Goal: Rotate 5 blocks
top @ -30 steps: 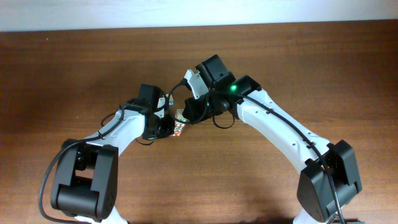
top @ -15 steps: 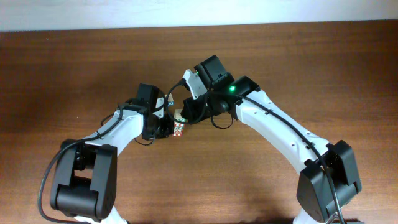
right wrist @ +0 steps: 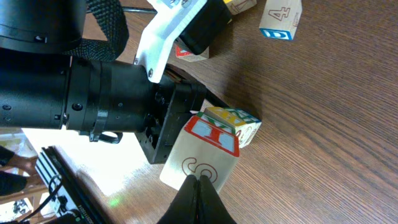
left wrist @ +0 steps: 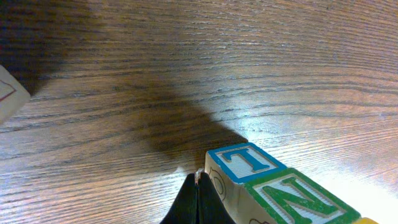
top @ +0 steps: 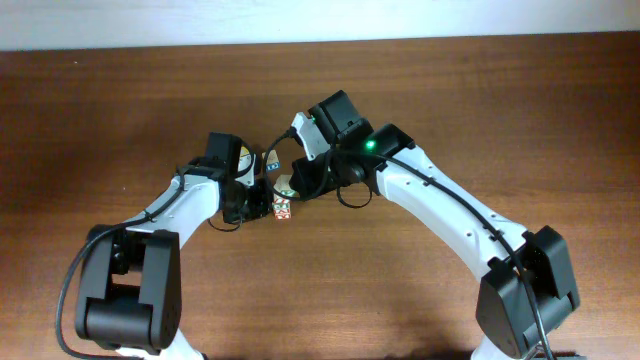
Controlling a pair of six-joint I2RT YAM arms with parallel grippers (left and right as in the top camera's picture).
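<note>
Both pinched shut and empty, the left claw is touching the blue-edged block and the right claw the red-edged block at the middle of the counter, calling for slow off-centre nudges.

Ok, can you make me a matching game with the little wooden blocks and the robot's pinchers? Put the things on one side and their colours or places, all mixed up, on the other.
Things
1. pale wooden cube with the letter N
2. pale wooden cube with the number 4
3. pale wooden cube with curly marks on its side, just ahead of the right gripper
4. left gripper

Matches
A. red frame on its top face
B. shut
C. green frame
D. near the top edge of the right wrist view

Pairs: 1-C, 2-D, 3-A, 4-B
</note>
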